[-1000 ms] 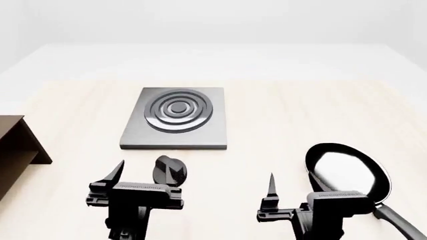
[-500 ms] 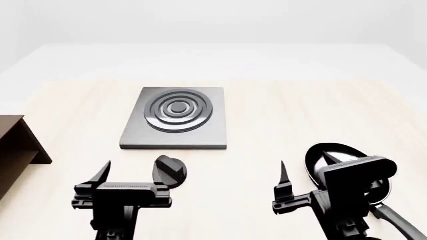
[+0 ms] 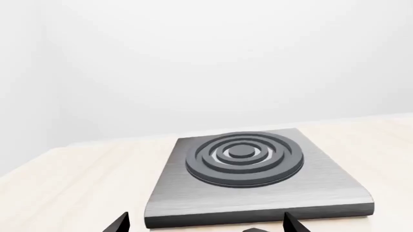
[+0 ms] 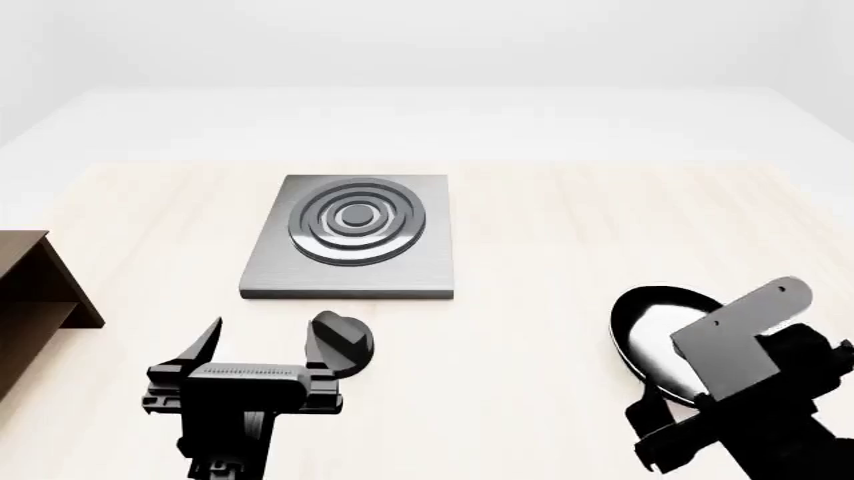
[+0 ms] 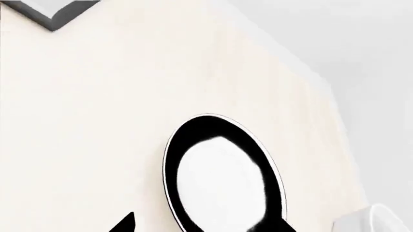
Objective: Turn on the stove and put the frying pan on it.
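The stove (image 4: pixel 354 235), a dark-grey slab with raised rings, lies mid-table; it also shows in the left wrist view (image 3: pixel 242 164). Its round black knob (image 4: pixel 340 343) sits on the table in front of it. My left gripper (image 4: pixel 267 345) is open and empty, its right finger beside the knob, whose top peeks between the fingers (image 3: pixel 255 230). The frying pan (image 4: pixel 654 330) lies at the right, its handle hidden under my right arm (image 4: pixel 747 375). My right gripper (image 5: pixel 203 224) is open above the pan (image 5: pixel 223 179), one finger over its rim.
A brown wooden shelf (image 4: pixel 34 290) stands at the table's left edge. A corner of the stove (image 5: pixel 51 12) shows far off in the right wrist view. The table's right edge runs close behind the pan.
My right arm has swung right and turned downward over the frying pan, now covering its handle. My left gripper shifted slightly left, then stayed still.
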`<state>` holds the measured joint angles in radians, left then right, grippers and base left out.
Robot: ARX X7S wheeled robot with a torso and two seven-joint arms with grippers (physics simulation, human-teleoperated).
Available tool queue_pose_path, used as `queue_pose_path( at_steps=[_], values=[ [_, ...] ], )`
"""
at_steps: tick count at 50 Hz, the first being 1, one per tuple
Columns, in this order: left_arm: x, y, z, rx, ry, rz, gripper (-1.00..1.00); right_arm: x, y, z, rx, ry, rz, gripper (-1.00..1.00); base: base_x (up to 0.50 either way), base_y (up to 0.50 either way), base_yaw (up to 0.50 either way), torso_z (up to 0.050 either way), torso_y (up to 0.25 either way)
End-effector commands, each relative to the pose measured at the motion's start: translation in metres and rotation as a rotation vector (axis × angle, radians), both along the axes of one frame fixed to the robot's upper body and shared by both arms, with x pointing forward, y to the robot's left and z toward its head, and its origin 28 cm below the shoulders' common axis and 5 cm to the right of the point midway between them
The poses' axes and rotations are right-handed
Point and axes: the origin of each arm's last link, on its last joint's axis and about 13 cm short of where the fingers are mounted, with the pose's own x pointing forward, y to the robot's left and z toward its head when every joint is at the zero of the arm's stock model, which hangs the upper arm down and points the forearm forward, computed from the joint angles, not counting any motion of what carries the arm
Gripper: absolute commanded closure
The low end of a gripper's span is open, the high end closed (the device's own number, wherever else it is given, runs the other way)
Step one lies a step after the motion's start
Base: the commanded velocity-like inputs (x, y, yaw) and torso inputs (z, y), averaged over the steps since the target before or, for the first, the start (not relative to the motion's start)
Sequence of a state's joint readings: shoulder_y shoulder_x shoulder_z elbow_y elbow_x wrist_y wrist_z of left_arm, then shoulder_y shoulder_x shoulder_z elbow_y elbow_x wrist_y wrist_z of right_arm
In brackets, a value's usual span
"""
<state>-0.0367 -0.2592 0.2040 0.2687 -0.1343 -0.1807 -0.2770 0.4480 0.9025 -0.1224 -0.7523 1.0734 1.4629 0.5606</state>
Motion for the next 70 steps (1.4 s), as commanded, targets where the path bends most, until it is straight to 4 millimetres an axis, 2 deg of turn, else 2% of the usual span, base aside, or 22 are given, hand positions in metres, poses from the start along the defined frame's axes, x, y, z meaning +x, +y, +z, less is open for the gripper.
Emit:
queue_pose_path(
  at_steps=[1,10,17,29,44,53,70],
  values=[
    [0.000,0.000,0.001,-0.004,-0.009,-0.014,-1.00,-0.015,-0.025,0.015,-0.123,0.198,-0.064,-1.00,0.00,0.00,0.00,0.000,0.000],
    [0.001,0.003,-0.001,-0.003,-0.008,-0.002,-1.00,-0.020,-0.045,0.010,-0.188,0.337,-0.136,-1.00,0.00,0.00,0.00,0.000,0.000],
    [0.001,0.002,-0.002,-0.005,-0.007,-0.001,-1.00,-0.024,-0.047,0.008,-0.229,0.385,-0.143,-1.00,0.00,0.00,0.00,0.000,0.000],
    [0.001,0.003,-0.005,-0.006,-0.002,0.006,-1.00,-0.026,-0.063,0.004,-0.250,0.445,-0.195,-1.00,0.00,0.00,0.00,0.000,0.000],
    [0.001,0.003,-0.008,-0.001,0.009,0.012,-1.00,-0.004,-0.066,-0.008,-0.248,0.435,-0.160,-1.00,0.00,0.00,0.00,0.000,0.000],
    [0.001,0.003,-0.009,0.001,0.012,0.013,-1.00,0.003,-0.067,-0.021,-0.235,0.433,-0.163,-1.00,0.00,0.00,0.00,0.000,0.000],
    [0.000,0.001,-0.008,0.010,0.009,0.023,-1.00,0.008,-0.090,-0.052,-0.237,0.476,-0.218,-1.00,0.00,0.00,0.00,0.000,0.000]
  ],
)
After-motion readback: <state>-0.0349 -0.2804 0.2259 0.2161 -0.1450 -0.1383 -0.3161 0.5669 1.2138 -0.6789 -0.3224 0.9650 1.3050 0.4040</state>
